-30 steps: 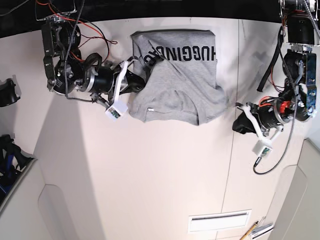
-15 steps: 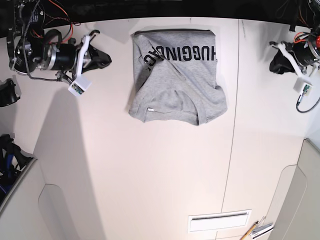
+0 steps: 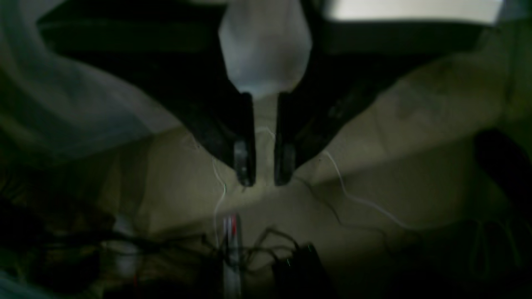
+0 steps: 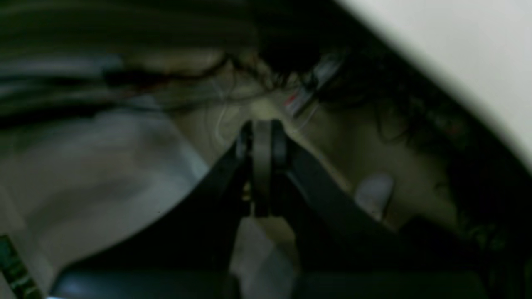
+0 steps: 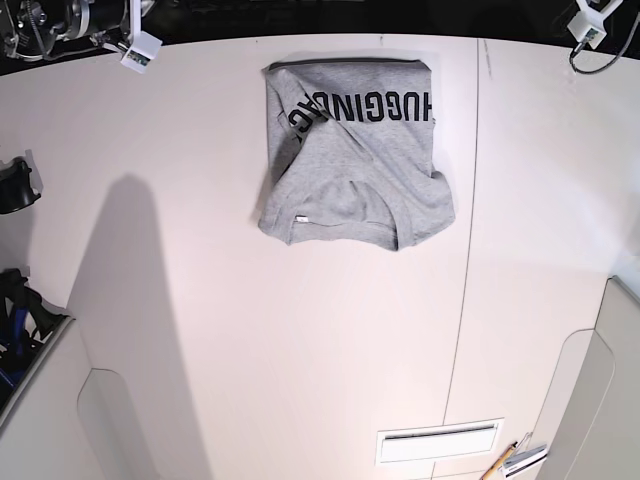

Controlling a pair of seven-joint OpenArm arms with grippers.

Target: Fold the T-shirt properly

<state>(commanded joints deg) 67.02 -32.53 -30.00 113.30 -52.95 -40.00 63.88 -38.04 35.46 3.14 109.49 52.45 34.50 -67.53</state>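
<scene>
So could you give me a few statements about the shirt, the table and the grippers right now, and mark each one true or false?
1. The T-shirt lies folded on the table. True.
2. A gripper is holding the shirt. False: both arms are pulled back to the table's far corners, and nothing touches it.
3. Black lettering shows on the shirt's far part. True.
4. The left gripper is wide open. False: only a narrow gap shows between its jaws, with nothing held.
5. The right gripper grips a fold of cloth. False: its jaws are nearly closed and hold nothing.
6. A small white label shows near the shirt's near edge. True.
</scene>
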